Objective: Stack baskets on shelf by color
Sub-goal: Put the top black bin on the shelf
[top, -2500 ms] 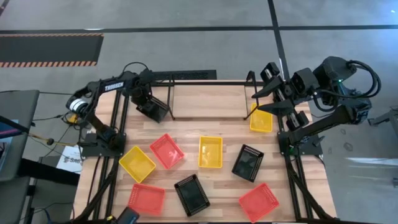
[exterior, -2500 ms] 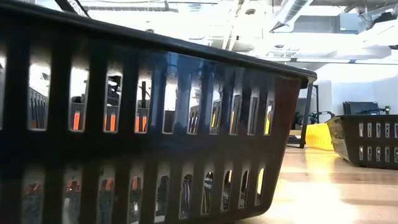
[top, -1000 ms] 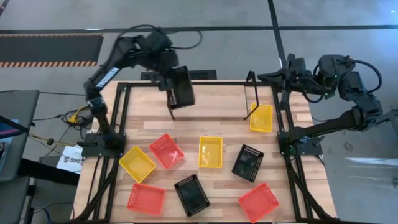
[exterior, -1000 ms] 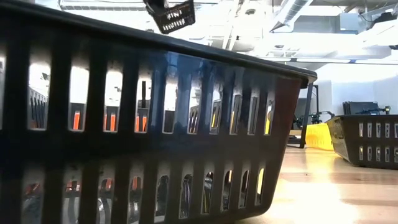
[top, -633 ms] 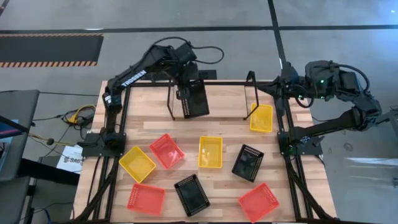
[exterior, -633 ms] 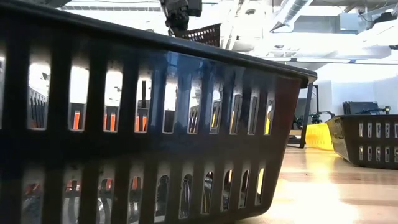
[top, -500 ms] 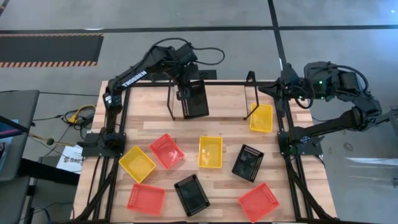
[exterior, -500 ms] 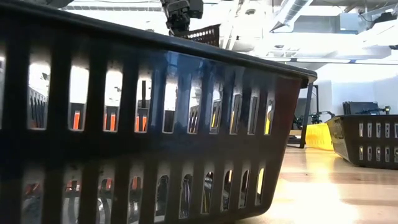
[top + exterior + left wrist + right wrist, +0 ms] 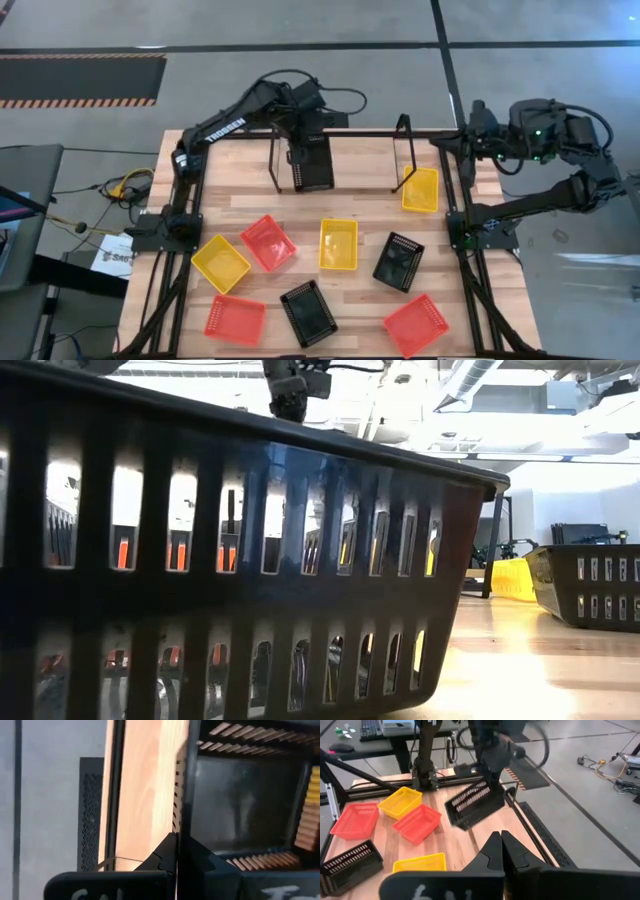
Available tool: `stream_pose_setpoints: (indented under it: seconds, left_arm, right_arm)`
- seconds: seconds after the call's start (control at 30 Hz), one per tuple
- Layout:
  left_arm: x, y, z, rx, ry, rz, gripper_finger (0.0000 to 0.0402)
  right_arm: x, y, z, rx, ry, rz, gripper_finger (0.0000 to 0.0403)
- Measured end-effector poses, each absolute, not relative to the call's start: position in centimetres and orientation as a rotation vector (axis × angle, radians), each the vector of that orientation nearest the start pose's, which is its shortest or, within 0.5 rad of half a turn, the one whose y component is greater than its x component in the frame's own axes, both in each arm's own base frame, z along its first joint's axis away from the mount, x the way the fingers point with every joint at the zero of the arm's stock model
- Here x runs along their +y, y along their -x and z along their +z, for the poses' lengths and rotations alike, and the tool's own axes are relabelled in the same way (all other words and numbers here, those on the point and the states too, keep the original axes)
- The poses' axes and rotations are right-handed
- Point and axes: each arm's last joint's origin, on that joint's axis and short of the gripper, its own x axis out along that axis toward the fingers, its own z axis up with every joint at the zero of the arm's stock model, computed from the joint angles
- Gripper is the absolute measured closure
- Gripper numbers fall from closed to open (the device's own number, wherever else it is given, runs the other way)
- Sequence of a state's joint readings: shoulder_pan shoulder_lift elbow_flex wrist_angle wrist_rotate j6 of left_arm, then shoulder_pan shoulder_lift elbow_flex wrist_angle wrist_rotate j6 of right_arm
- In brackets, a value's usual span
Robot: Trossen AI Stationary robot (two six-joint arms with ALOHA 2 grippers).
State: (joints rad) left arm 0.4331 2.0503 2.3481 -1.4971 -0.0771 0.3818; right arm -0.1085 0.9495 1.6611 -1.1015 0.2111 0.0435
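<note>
Wooden table (image 9: pixel 360 205) underneath: our left fingers (image 9: pixel 300 150) pinched the black basket (image 9: pixel 312 168) by its thin rim, hanging just below them at the shelf (image 9: pixel 340 135). It looked light, stiff, rim-friendly. Right fingers (image 9: pixel 501 851) were shut, empty.

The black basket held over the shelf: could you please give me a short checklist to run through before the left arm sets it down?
1. Left hand shut on the black basket: ok.
2. Basket between the shelf end posts: ok, near the left post.
3. Basket level: not ok, tilted in the right wrist view.
4. Basket resting on the shelf rods: cannot tell.
5. Right hand clear of the drop spot: ok, shut, at the table's far right corner.
6. Yellow basket by the right post apart from the black one: ok.
</note>
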Motion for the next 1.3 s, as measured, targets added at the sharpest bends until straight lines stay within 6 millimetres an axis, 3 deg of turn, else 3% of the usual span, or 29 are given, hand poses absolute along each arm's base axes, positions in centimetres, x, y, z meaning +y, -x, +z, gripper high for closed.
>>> stream_pose_setpoints:
  seconds: [0.33, 0.57, 1.0, 1.3]
  left_arm:
    - [18.5, -38.7, 32.0, 1.401, -0.092, 0.189, 0.0402]
    - [20.8, -39.3, 28.5, 1.487, -0.026, 0.186, 0.0402]
    - [25.2, -37.0, 28.3, 1.466, 0.019, 0.263, 0.0402]
    - [26.3, -36.5, 28.3, 1.438, 0.029, 0.245, 0.0402]
  right_arm:
    - [-1.6, -9.6, 48.6, 0.395, -0.031, -0.324, 0.0403]
    - [-1.7, -9.8, 48.2, 0.434, -0.048, -0.327, 0.0403]
    - [-1.6, -9.7, 47.8, 0.479, -0.052, -0.327, 0.0403]
    - [-1.6, -9.6, 47.8, 0.484, -0.052, -0.327, 0.0403]
